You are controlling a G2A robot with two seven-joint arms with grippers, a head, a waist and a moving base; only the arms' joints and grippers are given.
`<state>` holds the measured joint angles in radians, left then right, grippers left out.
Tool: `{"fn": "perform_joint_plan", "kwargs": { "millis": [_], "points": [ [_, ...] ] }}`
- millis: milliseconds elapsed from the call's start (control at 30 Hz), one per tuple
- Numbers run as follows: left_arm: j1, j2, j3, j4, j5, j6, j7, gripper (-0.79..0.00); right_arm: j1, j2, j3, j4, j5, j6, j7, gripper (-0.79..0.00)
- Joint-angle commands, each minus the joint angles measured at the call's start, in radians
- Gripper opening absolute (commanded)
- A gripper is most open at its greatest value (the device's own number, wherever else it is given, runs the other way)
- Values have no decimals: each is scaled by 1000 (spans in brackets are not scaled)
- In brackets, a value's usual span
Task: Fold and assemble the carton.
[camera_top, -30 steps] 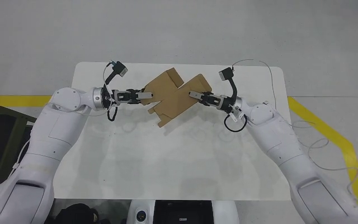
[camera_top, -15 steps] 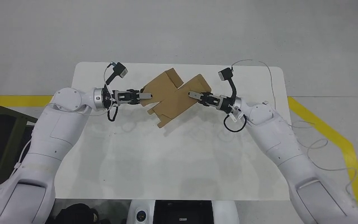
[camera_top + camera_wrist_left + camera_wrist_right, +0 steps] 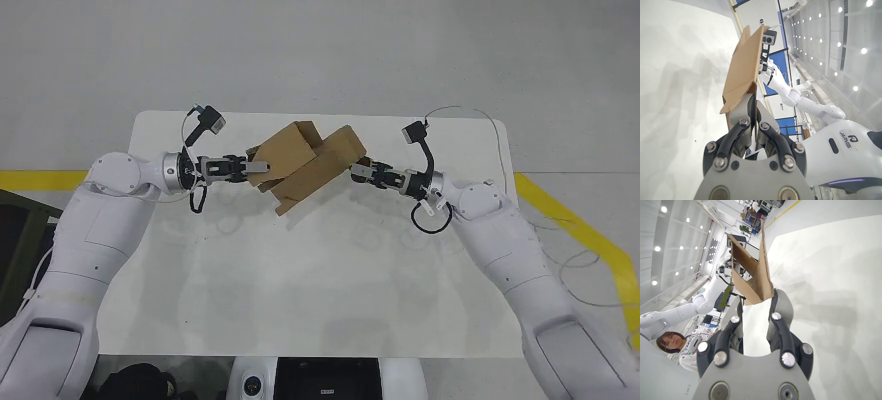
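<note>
Jaws of the left gripper [image 3: 261, 168] are clenched on the left edge of the carton [image 3: 305, 160]; the left wrist view shows both fingers [image 3: 738, 111] pressed flat against a thin cardboard panel, with a bent corner flap sticking out just beside them. From that grip the brown carton stretches to the right across the far half of the white table [image 3: 300, 300], held up by the left gripper. It is partly folded, with its panels creased into an angle instead of lying flat. One long flap slants down toward the near side, and whether its tip touches the tabletop cannot be told. On the carton's right end, the right gripper [image 3: 355, 170] is letting go of a folded corner. In the right wrist view that corner sits just beyond its fingertips [image 3: 783, 302], with two cardboard panels spreading away from it in a V shape. These jaws stand wider apart than the left ones, since they are opening. Both arms reach inward from opposite sides and meet at the carton.
</note>
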<state>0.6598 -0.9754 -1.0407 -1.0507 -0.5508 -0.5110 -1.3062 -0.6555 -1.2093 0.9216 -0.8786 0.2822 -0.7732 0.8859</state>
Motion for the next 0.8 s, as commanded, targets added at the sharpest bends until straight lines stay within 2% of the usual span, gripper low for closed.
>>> {"fn": "perform_joint_plan", "kwargs": {
  "millis": [0,167,400,433,533,633,700,767],
  "points": [
    [-3,3,-3,-15,11,5,-8,-785,-1,12,25,-4,-12,-8,27,0],
    [5,14,-1,-70,44,27,-30,-785,-17,36,69,-62,34,-26,135,0],
    [24,33,27,-136,76,49,-52,-785,-44,60,52,-229,146,38,199,0],
    [26,36,32,-143,79,50,-53,-785,-43,63,43,-244,150,46,207,-49],
    [31,44,48,-169,76,52,-56,-785,-37,68,14,-273,184,55,216,-268],
    [32,53,62,-187,70,51,-55,-785,-26,71,-24,-284,208,64,225,-305],
    [32,59,70,-195,63,50,-53,-785,-17,71,-49,-286,219,64,225,-286],
    [33,64,79,-204,48,51,-54,-785,-8,71,-78,-287,229,66,227,-336]
  ]
}}
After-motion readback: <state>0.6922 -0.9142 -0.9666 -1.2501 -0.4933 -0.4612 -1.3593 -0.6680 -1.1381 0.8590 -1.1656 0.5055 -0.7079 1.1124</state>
